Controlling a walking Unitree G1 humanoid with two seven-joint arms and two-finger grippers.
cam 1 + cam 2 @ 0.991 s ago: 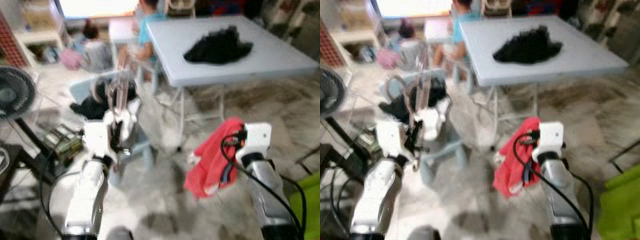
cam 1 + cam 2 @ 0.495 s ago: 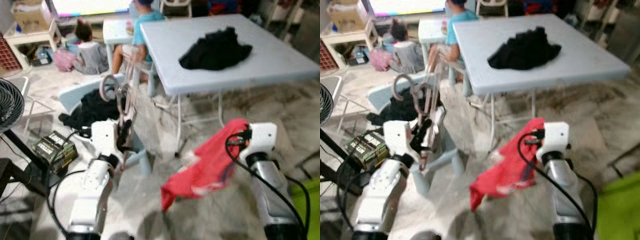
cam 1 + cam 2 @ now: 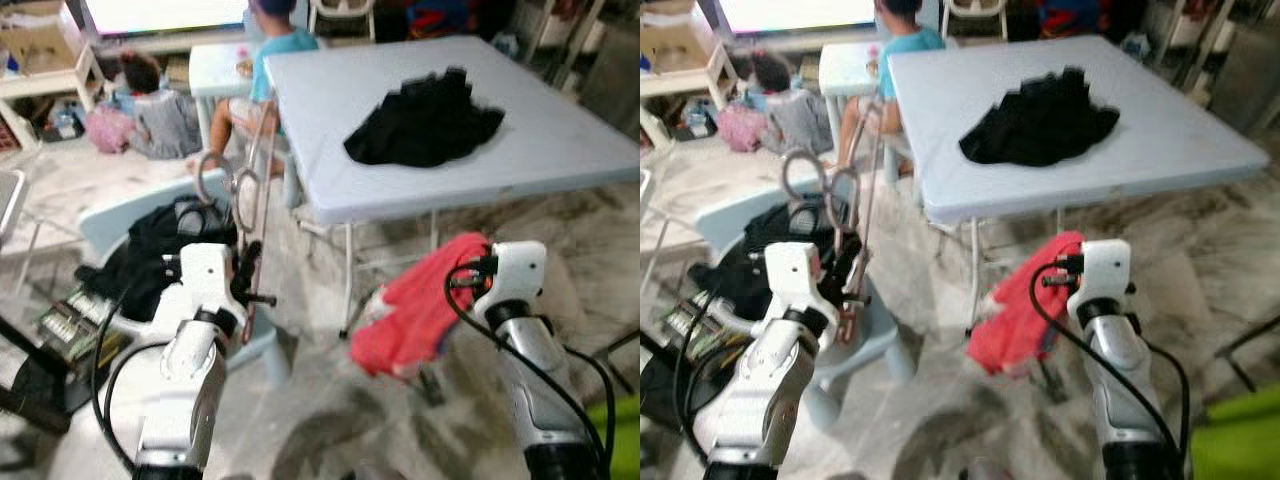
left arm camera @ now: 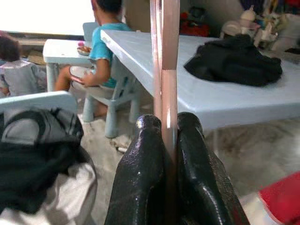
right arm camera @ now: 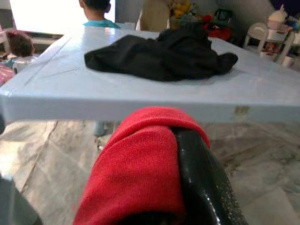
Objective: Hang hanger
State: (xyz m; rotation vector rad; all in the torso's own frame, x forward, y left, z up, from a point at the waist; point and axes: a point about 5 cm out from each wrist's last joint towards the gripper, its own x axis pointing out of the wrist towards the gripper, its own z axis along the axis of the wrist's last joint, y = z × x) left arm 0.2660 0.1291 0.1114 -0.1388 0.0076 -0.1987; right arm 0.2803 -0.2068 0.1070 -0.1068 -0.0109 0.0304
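My left gripper (image 3: 247, 272) is shut on a pair of rose-coloured hangers (image 3: 258, 165), held upright with their hooks (image 3: 214, 178) to the left. In the left wrist view both black fingers (image 4: 140, 178) pinch the hanger's thin rod (image 4: 167, 65). My right gripper (image 3: 468, 290) is shut on a red garment (image 3: 418, 316) that hangs bunched to its left, above the floor. The right wrist view has the red cloth (image 5: 140, 173) draped over one black finger (image 5: 201, 183). A black garment (image 3: 425, 120) lies on the pale blue table (image 3: 560, 140) ahead.
A small blue chair (image 3: 120, 215) piled with dark clothes (image 3: 150, 245) stands just left of my left arm. One person in a teal shirt (image 3: 278, 45) sits at a small table (image 3: 215, 65); another (image 3: 150, 100) sits on the floor. Boxes (image 3: 65, 325) lie at the left, something green (image 3: 625, 440) at the lower right.
The camera has swung, so the fan has left the picture. The red garment, flung out to the left half a second ago, has swung back and bunched up near my right gripper.
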